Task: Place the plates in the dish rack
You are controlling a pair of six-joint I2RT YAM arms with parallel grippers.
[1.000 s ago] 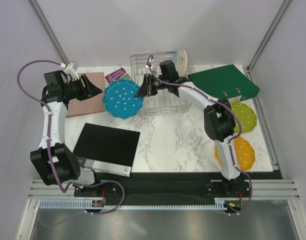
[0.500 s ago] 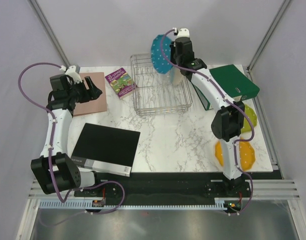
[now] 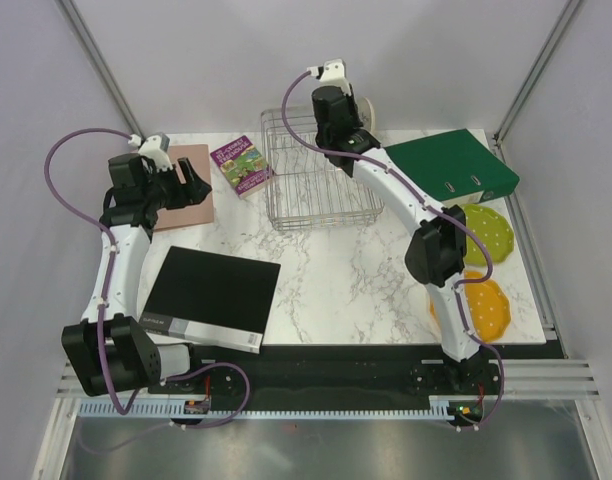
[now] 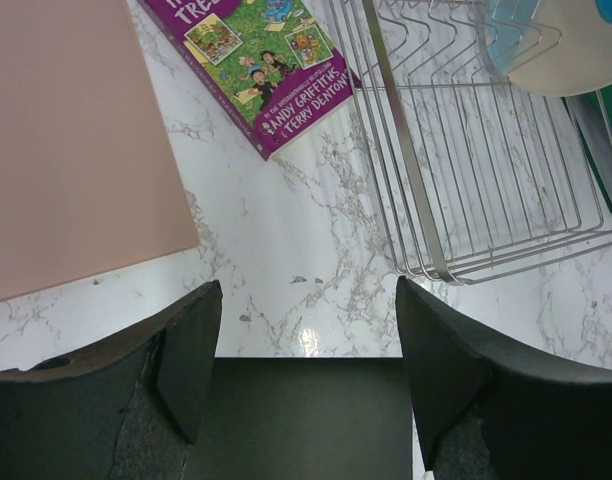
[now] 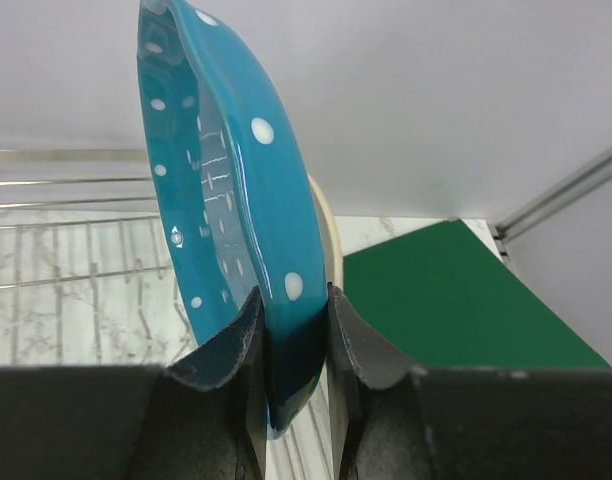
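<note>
The right arm has swung the blue plate (image 5: 226, 200) edge-on and to the right. It now stands upright over the far right corner of the dish rack (image 3: 321, 218), clamped by its rim in the right end effector (image 5: 293, 300), just beside the cream plate (image 3: 367, 108). The left end effector (image 4: 308, 300) hovers with fingers apart above the tabletop (image 3: 356, 270); the green plate (image 3: 491, 235) and orange plate (image 3: 486, 305) lie at its right edge.

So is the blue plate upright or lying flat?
Upright: the blue plate stands on edge, rim pinched in the right gripper.
</note>
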